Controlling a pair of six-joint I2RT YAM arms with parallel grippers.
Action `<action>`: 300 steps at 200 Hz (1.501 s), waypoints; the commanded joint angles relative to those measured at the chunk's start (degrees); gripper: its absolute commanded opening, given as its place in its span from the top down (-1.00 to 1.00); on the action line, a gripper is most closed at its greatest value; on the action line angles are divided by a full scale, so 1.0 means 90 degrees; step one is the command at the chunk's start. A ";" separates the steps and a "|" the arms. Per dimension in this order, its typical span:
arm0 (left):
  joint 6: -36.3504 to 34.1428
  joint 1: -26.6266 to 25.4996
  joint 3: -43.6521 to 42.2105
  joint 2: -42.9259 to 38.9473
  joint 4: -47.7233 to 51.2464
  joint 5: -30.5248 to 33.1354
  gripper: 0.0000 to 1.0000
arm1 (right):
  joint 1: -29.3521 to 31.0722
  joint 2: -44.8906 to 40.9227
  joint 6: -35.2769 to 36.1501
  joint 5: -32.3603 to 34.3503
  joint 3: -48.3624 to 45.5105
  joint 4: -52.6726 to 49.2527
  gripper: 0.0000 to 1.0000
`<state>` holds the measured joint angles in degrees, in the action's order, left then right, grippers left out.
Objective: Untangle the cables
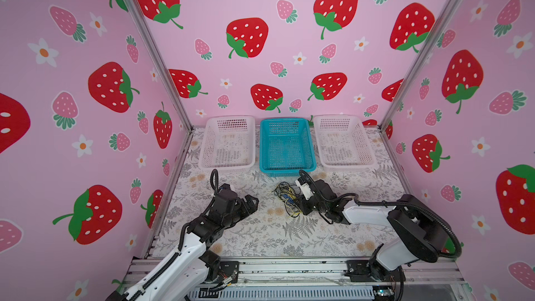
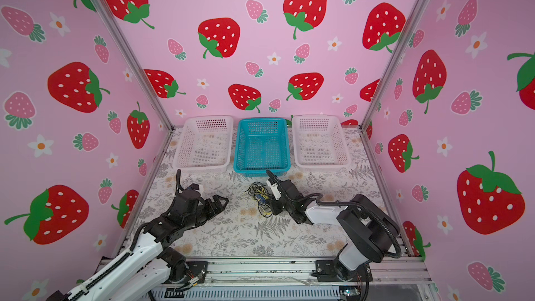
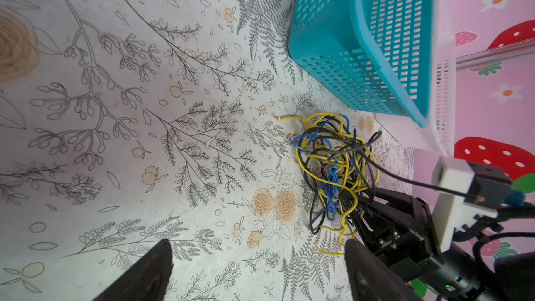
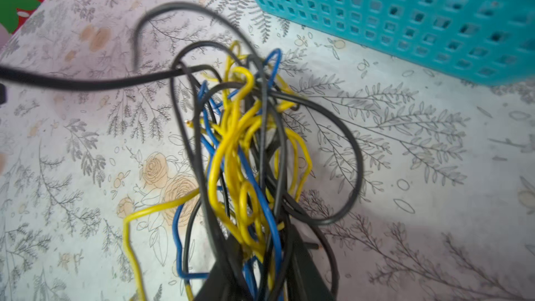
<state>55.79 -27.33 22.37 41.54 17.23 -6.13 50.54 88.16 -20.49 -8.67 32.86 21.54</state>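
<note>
Right gripper (image 1: 301,207) clamps cables (image 1: 287,198) at 4 o'clock, left gripper (image 1: 253,204) apart; limp, light, so you'd grab yellow end (image 3: 286,117) at 10.

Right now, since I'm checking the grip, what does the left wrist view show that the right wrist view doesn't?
Only left wrist: the right hand from outside, closed into the cables, the open left hand, a white basket. Only right wrist: strands running between the right hand's fingers. Both: the cables, the blue basket, the floral table cover.
</note>
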 commanded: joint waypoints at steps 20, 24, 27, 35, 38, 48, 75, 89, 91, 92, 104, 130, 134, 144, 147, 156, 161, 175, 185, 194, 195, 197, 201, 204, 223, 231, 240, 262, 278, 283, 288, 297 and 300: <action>0.0447 -0.0122 -0.0615 -0.0307 -0.1162 -0.0533 -0.89 | 0.0088 -0.0637 0.0131 -0.0990 -0.0385 0.0766 0.84; 0.0492 -0.0138 -0.0679 -0.0338 -0.1288 -0.0578 -0.89 | 0.0092 -0.0701 0.0119 -0.1097 -0.0434 0.0833 0.86; 0.0529 -0.0146 -0.0734 -0.0354 -0.1379 -0.0608 -0.89 | 0.0088 -0.0751 0.0114 -0.1165 -0.0474 0.0882 0.88; 0.0613 -0.0179 -0.0861 -0.0399 -0.1664 -0.0704 -0.89 | 0.0091 -0.0891 0.0083 -0.1393 -0.0569 0.1023 0.92; 0.0641 -0.0178 -0.0908 -0.0412 -0.1759 -0.0743 -0.89 | 0.0088 -0.0940 0.0073 -0.1482 -0.0610 0.1084 0.93; 0.0728 -0.0250 -0.1025 -0.0462 -0.2023 -0.0815 -0.89 | 0.0087 -0.1084 0.0009 -0.1777 -0.0731 0.1302 0.96; 0.0958 -0.0587 -0.1237 -0.0555 -0.2827 -0.0872 -0.89 | 0.0090 -0.1220 -0.0324 -0.2500 -0.0858 0.1740 1.00; 0.0979 -0.0816 -0.1221 -0.0572 -0.3102 -0.0827 -0.88 | 0.0087 -0.1235 -0.0620 -0.2829 -0.0933 0.2081 1.00; 0.0984 -0.0851 -0.1213 -0.0568 -0.3137 -0.0816 -0.87 | 0.0087 -0.1237 -0.0677 -0.2861 -0.0943 0.2160 1.00; 0.0981 -0.0865 -0.1214 -0.0565 -0.3161 -0.0815 -0.87 | 0.0087 -0.1234 -0.0699 -0.2887 -0.0949 0.2188 1.00; 0.0968 -0.1052 -0.1175 -0.0544 -0.3360 -0.0770 -0.80 | 0.0087 -0.1249 -0.1009 -0.3154 -0.1021 0.2587 1.00; 0.1043 -0.1327 -0.1167 -0.0435 -0.3679 -0.0595 -0.52 | 0.0094 -0.1269 -0.1536 -0.3496 -0.1035 0.3070 1.00; 0.1063 -0.1354 -0.1176 -0.0418 -0.3749 -0.0580 -0.49 | 0.0089 -0.1263 -0.1596 -0.3544 -0.1026 0.3114 1.00; 0.1098 -0.1429 -0.1184 -0.0338 -0.3907 -0.0552 -0.45 | 0.0094 -0.1257 -0.1736 -0.3618 -0.0998 0.3172 1.00; 0.1105 -0.1448 -0.1183 -0.0309 -0.3916 -0.0542 -0.44 | 0.0097 -0.1264 -0.1772 -0.3647 -0.0992 0.3196 1.00; 0.1116 -0.1506 -0.1159 -0.0221 -0.3969 -0.0522 -0.38 | 0.0107 -0.1268 -0.1873 -0.3731 -0.0976 0.3270 1.00; 0.1116 -0.1528 -0.1155 -0.0163 -0.4031 -0.0520 -0.32 | 0.0121 -0.1274 -0.1929 -0.3753 -0.0965 0.3281 1.00; 0.1124 -0.1615 -0.1138 0.0012 -0.4154 -0.0520 -0.19 | 0.0166 -0.1308 -0.2018 -0.3769 -0.0932 0.3271 0.99; 0.1135 -0.1669 -0.1126 0.0129 -0.4258 -0.0509 -0.12 | 0.0218 -0.1330 -0.2011 -0.3764 -0.0902 0.3213 0.98; 0.1150 -0.1706 -0.1102 0.0219 -0.4334 -0.0500 -0.08 | 0.0277 -0.1343 -0.1937 -0.3733 -0.0846 0.3025 0.97; 0.1147 -0.1707 -0.1100 0.0228 -0.4340 -0.0500 -0.06 | 0.0289 -0.1346 -0.1930 -0.3729 -0.0842 0.3001 0.97; 0.1145 -0.1723 -0.1087 0.0248 -0.4345 -0.0500 -0.05 | 0.0296 -0.1345 -0.1919 -0.3728 -0.0840 0.2971 0.97; 0.1131 -0.1730 -0.1058 0.0287 -0.4360 -0.0505 0.00 | 0.0329 -0.1346 -0.1897 -0.3727 -0.0835 0.2932 0.96; 0.1119 -0.1736 -0.1039 0.0311 -0.4370 -0.0512 0.04 | 0.0355 -0.1348 -0.1877 -0.3729 -0.0837 0.2902 0.96; 0.1002 -0.1769 -0.0920 0.0445 -0.4377 -0.0569 0.26 | 0.0438 -0.1432 -0.1792 -0.3668 -0.0841 0.2715 0.95; 0.0963 -0.1768 -0.0889 0.0488 -0.4367 -0.0578 0.41 | 0.0458 -0.1473 -0.1767 -0.3647 -0.0856 0.2669 0.94; 0.0948 -0.1778 -0.0855 0.0546 -0.4373 -0.0598 0.55 | 0.0465 -0.1524 -0.1737 -0.3599 -0.0861 0.2587 0.94; 0.0912 -0.1788 -0.0823 0.0602 -0.4357 -0.0646 0.85 | 0.0468 -0.1643 -0.1623 -0.3455 -0.0882 0.2293 0.91; 0.0877 -0.1792 -0.0792 0.0567 -0.4227 -0.0638 1.00 | 0.0468 -0.1806 -0.1517 -0.3345 -0.0916 0.2041 0.86; 0.0874 -0.1793 -0.0782 0.0544 -0.4164 -0.0637 1.00 | 0.0468 -0.1848 -0.1494 -0.3307 -0.0932 0.1978 0.84; 0.0846 -0.1788 -0.0773 0.0517 -0.4087 -0.0628 1.00 | 0.0468 -0.1918 -0.1467 -0.3265 -0.0938 0.1893 0.80; 0.0793 -0.1790 -0.0746 0.0465 -0.3953 -0.0609 1.00 | 0.0468 -0.2036 -0.1402 -0.3192 -0.0959 0.1711 0.73; 0.0773 -0.1788 -0.0739 0.0439 -0.3898 -0.0601 1.00 | 0.0468 -0.2075 -0.1383 -0.3172 -0.0956 0.1660 0.70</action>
<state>64.95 -43.27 13.78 46.06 -22.17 -12.49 53.25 73.14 -35.11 -35.38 23.49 36.21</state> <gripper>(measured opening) 0.113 0.130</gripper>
